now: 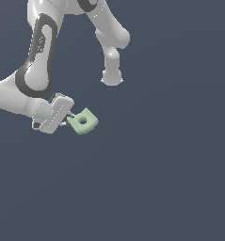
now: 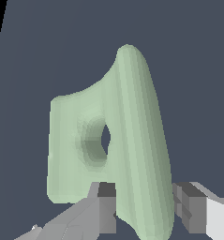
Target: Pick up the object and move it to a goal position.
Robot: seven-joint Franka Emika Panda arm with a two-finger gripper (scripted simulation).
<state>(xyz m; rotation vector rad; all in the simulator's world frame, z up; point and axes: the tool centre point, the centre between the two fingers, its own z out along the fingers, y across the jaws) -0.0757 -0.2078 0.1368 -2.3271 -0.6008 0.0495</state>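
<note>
The pincer [image 1: 68, 118] grips the block [image 1: 83, 121] by one edge, holding it at the exterior view's left, the fingers [image 2: 107, 206] clamped on opposite faces. The block looks light and rigid; its rounded, smooth sides could slip, so flat faces suit best.
</note>
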